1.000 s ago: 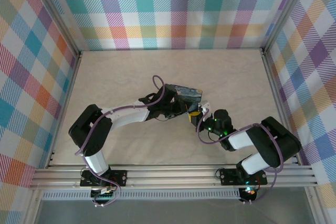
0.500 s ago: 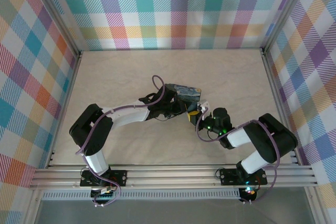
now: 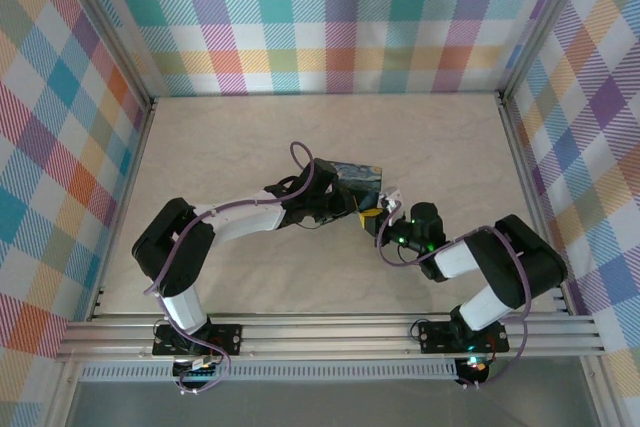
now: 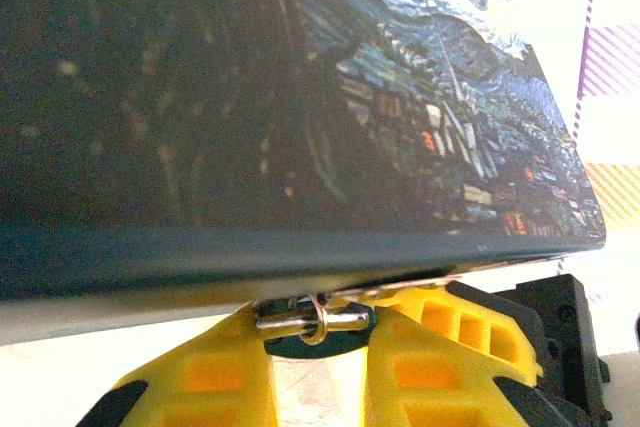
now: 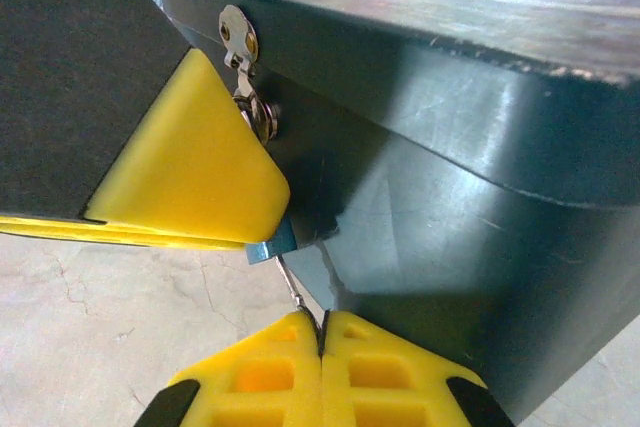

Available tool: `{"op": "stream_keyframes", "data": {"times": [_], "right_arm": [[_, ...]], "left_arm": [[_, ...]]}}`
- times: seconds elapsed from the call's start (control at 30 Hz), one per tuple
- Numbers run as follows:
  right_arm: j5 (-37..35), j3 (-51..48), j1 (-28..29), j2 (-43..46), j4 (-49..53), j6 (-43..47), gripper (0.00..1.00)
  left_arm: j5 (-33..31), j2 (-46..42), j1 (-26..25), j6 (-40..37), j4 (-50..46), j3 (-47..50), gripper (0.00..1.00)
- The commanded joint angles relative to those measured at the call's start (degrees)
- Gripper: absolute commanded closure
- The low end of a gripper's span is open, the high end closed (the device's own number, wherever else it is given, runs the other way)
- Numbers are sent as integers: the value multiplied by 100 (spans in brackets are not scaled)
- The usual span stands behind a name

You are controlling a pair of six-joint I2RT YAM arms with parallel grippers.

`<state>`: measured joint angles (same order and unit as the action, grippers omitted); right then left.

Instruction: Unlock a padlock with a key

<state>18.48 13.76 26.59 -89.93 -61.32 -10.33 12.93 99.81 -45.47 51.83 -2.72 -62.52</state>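
Observation:
The small blue padlock (image 5: 268,245) hangs by its silvery shackle (image 4: 300,323) from the hasp (image 5: 239,35) of a dark-blue painted tin box (image 4: 300,97). My left gripper (image 4: 318,335) is shut on the padlock, with its yellow fingers (image 5: 200,167) on either side of the body. My right gripper (image 5: 322,332) is shut on the key (image 5: 295,290), and the thin shaft runs up to the padlock's underside. In the top view both grippers meet at the tin box's near right corner, the left gripper (image 3: 352,204) beside the right gripper (image 3: 383,215).
The tin box (image 3: 355,178) lies mid-table on the beige surface (image 3: 220,147). Checked walls enclose the left, far and right sides. The left arm's purple cable (image 3: 300,162) loops beside the box. An aluminium rail (image 3: 320,332) runs along the near edge.
The right arm's wrist and elbow have shifted slightly while its gripper stays at the padlock. The left arm and the tin box have not moved.

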Motion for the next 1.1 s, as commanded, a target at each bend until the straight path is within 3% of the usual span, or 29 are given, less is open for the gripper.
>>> {"op": "stream_keyframes", "data": {"times": [0.0, 1.07], "right_arm": [[-231, 248, -93, -187, -505, -169, 100], [-73, 374, -21, 120, -791, -1013, 100]], "left_arm": [[709, -5, -165, 12, -106, -77, 82], [727, 318, -243, 163, 180, -33, 82]]}}
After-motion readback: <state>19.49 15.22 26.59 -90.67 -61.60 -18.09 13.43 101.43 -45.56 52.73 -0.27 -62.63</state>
